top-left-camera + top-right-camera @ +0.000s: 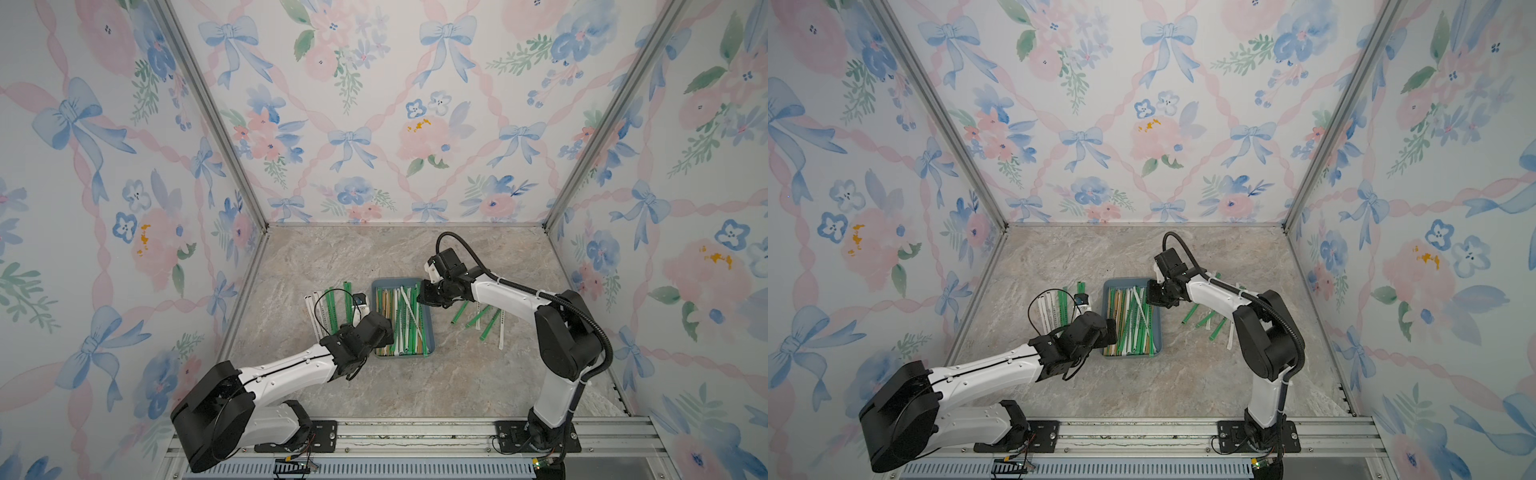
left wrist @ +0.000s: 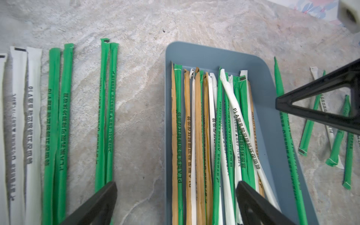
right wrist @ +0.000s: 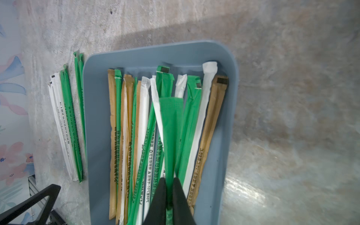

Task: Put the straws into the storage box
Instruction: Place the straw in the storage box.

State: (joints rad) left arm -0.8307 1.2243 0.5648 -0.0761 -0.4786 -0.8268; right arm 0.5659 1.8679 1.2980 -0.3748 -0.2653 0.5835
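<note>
The slate-blue storage box (image 1: 395, 282) (image 1: 1125, 281) lies mid-table, holding many green, white and tan straws (image 1: 399, 324) (image 2: 206, 136) (image 3: 140, 126) side by side. My left gripper (image 2: 176, 187) (image 1: 384, 332) hangs open over the box's near left end, nothing between its fingers. Over the box's far right end, my right gripper (image 3: 169, 180) (image 1: 424, 297) is shut on one green straw (image 3: 171, 126), which reaches out over the box. Several green and white straws (image 1: 332, 307) (image 2: 58, 126) lie on the table left of the box. Several more straws (image 1: 478, 316) (image 2: 339, 140) lie scattered to its right.
The marble table top (image 1: 415, 386) is closed in by floral walls at the left, back and right, with metal posts (image 1: 249, 199) in the corners. A metal rail (image 1: 415, 432) carrying both arm bases runs along the front edge.
</note>
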